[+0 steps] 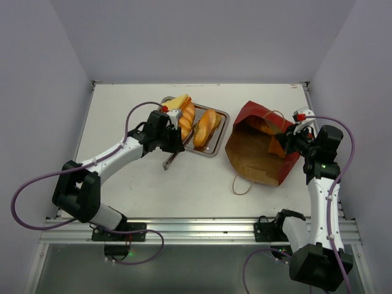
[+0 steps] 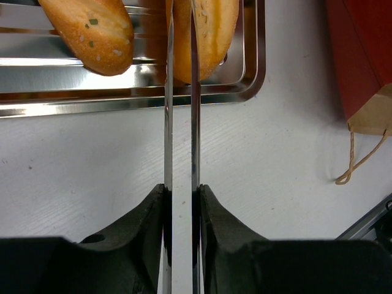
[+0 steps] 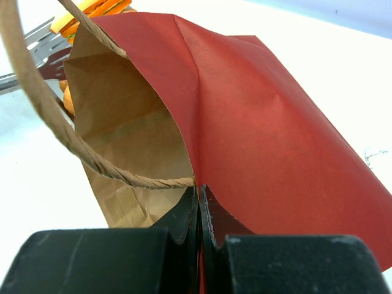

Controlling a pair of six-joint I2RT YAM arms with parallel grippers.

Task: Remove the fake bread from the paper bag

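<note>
Left pincer (image 2: 181, 92): slightly spread, holding steel tongs over glossy golden toy loaf (image 2: 211, 33) in steel tray (image 2: 251, 73).
Right pincer (image 3: 199, 205): pinching dark-red paper bag (image 3: 263, 141) rim, right side.

A white table (image 1: 135, 190) is being used as the supporting surface, enclosed by pale walls on three sides. A flat steel tray (image 1: 215, 149) is lying directly on it near the middle, loaded with golden toy breads (image 1: 205, 125). Just to the tray's right, the dark-red paper bag (image 1: 254, 116) is lying on its side with its tan inside showing, and one twine handle (image 1: 242, 185) is trailing onto the bare tabletop.
</note>
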